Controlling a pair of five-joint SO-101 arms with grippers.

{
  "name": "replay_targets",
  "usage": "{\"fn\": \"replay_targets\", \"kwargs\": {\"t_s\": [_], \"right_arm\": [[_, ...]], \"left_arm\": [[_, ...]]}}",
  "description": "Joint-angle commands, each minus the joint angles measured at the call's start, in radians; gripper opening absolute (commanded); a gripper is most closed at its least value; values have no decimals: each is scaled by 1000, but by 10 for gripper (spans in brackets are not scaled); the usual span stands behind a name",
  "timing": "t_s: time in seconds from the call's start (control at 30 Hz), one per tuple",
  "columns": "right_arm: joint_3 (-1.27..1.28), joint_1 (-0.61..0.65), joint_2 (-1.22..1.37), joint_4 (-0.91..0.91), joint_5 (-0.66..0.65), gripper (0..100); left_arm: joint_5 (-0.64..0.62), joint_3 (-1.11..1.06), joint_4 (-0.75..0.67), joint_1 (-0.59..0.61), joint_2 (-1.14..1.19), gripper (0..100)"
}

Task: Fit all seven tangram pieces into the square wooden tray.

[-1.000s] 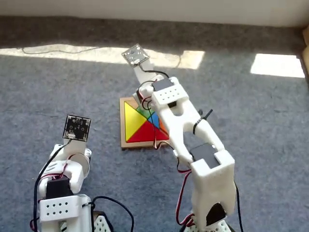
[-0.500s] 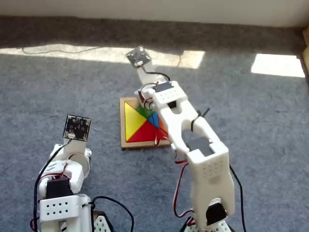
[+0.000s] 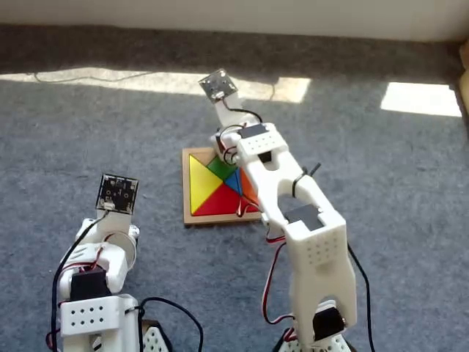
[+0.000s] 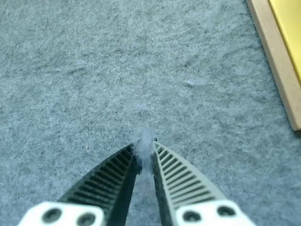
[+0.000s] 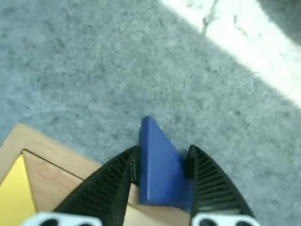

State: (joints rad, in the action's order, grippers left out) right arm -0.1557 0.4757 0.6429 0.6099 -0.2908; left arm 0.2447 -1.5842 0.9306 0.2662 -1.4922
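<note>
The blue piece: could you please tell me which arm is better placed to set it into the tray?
Right, probably. The right gripper is closing on the blue piece above the tray edge, next to bare wood. The left gripper is shut, empty, over carpet beside the tray.

White plastic arms (image 3: 311,246), black motor blocks (image 3: 88,284), red and black cables (image 3: 272,293), ribbed black left claw (image 4: 144,145) and right claw (image 5: 162,149)

Right arm (image 3: 282,191) stretched farther forward over tray (image 3: 188,213), swinging slightly rightward.
</note>
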Motion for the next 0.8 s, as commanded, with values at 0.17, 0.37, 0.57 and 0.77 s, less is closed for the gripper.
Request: {"fn": "replay_targets", "kwargs": {"t_s": [0.17, 0.37, 0.57, 0.77], "right_arm": [[-28, -15, -16, 82, -66, 26], [-147, -31, -38, 228, -68, 9], [-266, -53, -39, 348, -68, 8], [-407, -54, -39, 492, -69, 8]], "left_arm": [[-2, 8, 3, 13, -15, 53], [-2, 8, 3, 13, -15, 53], [-2, 7, 3, 13, -15, 53], [-2, 7, 3, 13, -15, 53]]}}
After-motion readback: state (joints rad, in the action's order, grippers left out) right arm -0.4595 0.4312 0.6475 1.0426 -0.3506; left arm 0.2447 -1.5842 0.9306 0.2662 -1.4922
